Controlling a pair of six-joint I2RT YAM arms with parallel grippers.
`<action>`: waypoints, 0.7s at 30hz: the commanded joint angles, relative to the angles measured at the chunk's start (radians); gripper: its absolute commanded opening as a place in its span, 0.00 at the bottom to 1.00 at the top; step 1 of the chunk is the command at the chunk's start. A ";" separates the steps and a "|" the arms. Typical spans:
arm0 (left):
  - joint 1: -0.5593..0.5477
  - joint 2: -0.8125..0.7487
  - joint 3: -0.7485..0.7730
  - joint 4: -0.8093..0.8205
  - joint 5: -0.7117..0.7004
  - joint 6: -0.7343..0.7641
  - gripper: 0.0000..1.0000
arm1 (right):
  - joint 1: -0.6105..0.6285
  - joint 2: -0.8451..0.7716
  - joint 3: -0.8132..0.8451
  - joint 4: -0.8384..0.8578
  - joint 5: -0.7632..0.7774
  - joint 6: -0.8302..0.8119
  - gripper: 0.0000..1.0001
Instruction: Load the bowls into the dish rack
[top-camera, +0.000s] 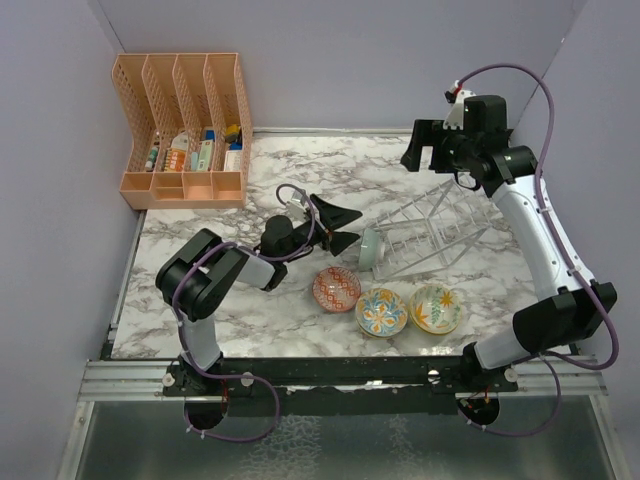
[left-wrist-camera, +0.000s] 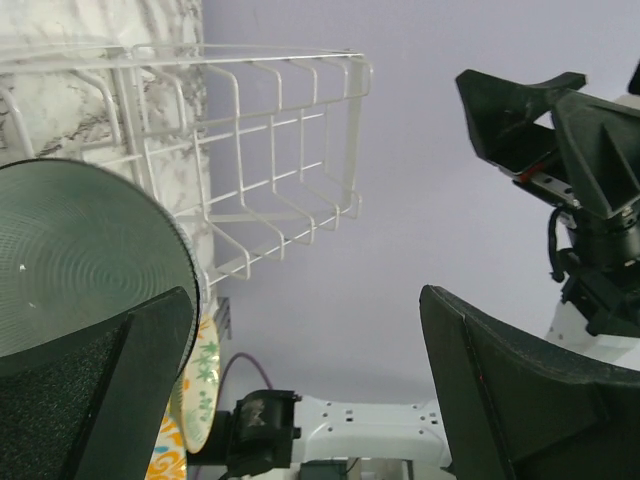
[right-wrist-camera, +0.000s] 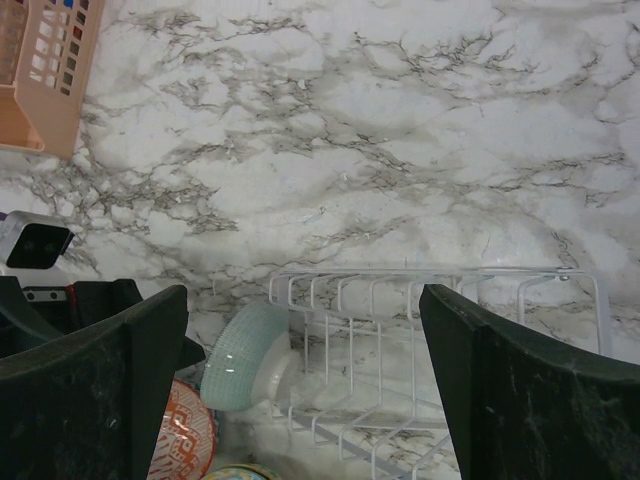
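Note:
The wire dish rack (top-camera: 432, 228) lies mid-table; it also shows in the left wrist view (left-wrist-camera: 260, 150) and the right wrist view (right-wrist-camera: 430, 350). The pale teal bowl (top-camera: 370, 250) stands on edge at the rack's left end, its foot toward the wires (right-wrist-camera: 245, 355). My left gripper (top-camera: 340, 227) is open just left of it; the bowl (left-wrist-camera: 80, 260) sits beside one finger, not between the jaws. The red-pink bowl (top-camera: 336, 289), blue-orange bowl (top-camera: 381, 311) and yellow bowl (top-camera: 436, 308) sit upright on the table in front of the rack. My right gripper (top-camera: 420, 150) is open and empty, raised above the far side.
An orange slotted organizer (top-camera: 185, 125) with small items stands at the back left; its corner shows in the right wrist view (right-wrist-camera: 40, 70). Purple walls close in the back and sides. The marble table (top-camera: 250, 310) ends at a metal rail in front.

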 joint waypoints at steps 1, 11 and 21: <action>0.009 -0.046 -0.020 -0.088 0.079 0.086 0.99 | -0.005 -0.048 -0.017 0.011 -0.015 -0.010 1.00; 0.005 -0.063 0.032 -0.228 0.123 0.189 0.99 | -0.004 -0.067 -0.020 0.012 -0.033 -0.002 1.00; -0.002 -0.210 0.251 -0.962 0.062 0.559 0.86 | -0.005 -0.105 -0.073 0.033 -0.012 -0.004 1.00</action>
